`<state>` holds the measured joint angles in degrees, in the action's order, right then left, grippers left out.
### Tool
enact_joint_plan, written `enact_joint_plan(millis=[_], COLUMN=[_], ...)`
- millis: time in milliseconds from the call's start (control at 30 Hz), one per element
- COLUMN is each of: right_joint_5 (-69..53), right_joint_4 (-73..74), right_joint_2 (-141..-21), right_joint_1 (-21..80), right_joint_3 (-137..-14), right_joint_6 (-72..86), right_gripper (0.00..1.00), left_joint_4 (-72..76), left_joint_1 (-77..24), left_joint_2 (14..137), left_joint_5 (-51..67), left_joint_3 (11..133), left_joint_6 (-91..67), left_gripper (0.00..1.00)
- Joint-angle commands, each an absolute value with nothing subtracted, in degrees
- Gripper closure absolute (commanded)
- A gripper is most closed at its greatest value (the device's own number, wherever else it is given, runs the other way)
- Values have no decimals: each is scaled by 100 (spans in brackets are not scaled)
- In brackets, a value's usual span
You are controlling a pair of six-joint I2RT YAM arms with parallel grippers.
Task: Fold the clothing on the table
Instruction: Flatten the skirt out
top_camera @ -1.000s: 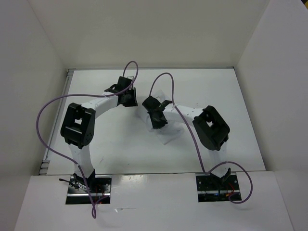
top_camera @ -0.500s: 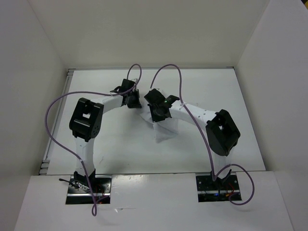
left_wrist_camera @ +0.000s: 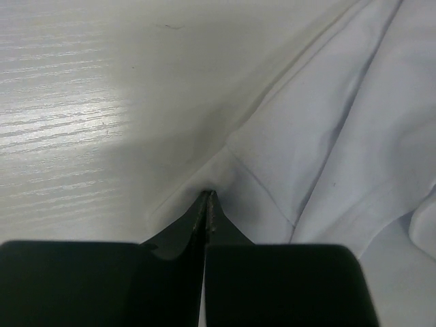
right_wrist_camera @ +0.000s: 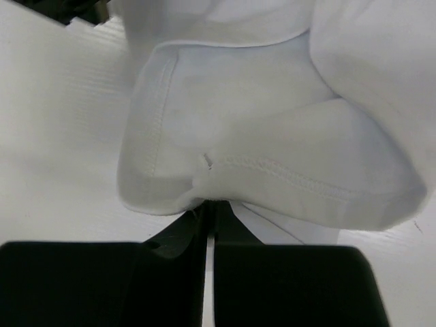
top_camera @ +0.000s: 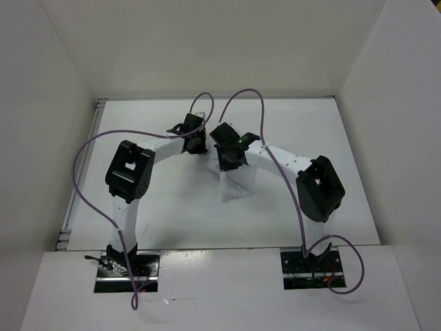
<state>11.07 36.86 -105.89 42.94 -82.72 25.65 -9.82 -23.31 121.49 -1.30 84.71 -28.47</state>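
2 grippers are closed: left gripper (left_wrist_camera: 208, 197) and right gripper (right_wrist_camera: 207, 204) each pinch an edge of the clothing (top_camera: 238, 185), bunched mid-way across the table (top_camera: 158, 207). Fold apparently not begun; smoothing remains.

Bright, even light; soft shadows; glare streaks the table (left_wrist_camera: 61, 126).

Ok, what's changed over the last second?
The left gripper swung right to the clothing and shut its jaws on an edge. The right gripper lifted the clothing, bunching it narrower. Unchanged: the right jaws stay shut on the clothing.
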Motion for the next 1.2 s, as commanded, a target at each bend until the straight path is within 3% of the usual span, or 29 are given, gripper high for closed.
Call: enact_joint_plan(millis=[0, 133, 167, 533, 767, 900, 967, 1033, 1100, 1167], right_joint_5=[1090, 888, 888, 308, 106, 814, 1097, 1465, 1791, 1978], right_joint_4=[3735, 3612, 3543, 3032, 2865, 3049, 3599, 3989, 4061, 4061], right_joint_2=[-10310, -10239, -10239, -10327, -11038, -11696, -11934, -12032, -11866, -11401], right_joint_1=[3956, 3570, 3516, 2374, 1267, 949, 879, 940, 1054, 1195], right_joint_3=[-8561, -8508, -8508, -8630, -9640, -10317, -10905, -11196, -10988, -10365], right_joint_6=[2566, 2566, 2566, 2566, 2698, 2777, 2830, 2953, 2953, 3075], right_gripper=[98, 97, 92, 90, 86, 86, 68, 62, 49, 47], left_joint_4=[-1547, -1547, -1599, -1705, -1758, -1758, -1758, -1758, -1758, -1758], left_joint_1=[-2320, -2320, -2320, -2320, -2320, -2320, -2320, -2320, -2320, -2320], left_joint_2=[12278, 12165, 12164, 12050, 11875, 11821, 11760, 11689, 11576, 11514], left_joint_5=[-544, -598, -598, -598, -598, -598, -598, -598, -598, -598], left_joint_3=[8112, 7972, 7919, 7866, 7638, 7524, 7523, 7453, 7383, 7322], left_joint_6=[-2558, -2558, -2558, -2505, -2505, -2558, -2610, -2610, -2663, -2715], left_gripper=[100, 100, 100, 100, 100, 100, 100, 100, 100, 100])
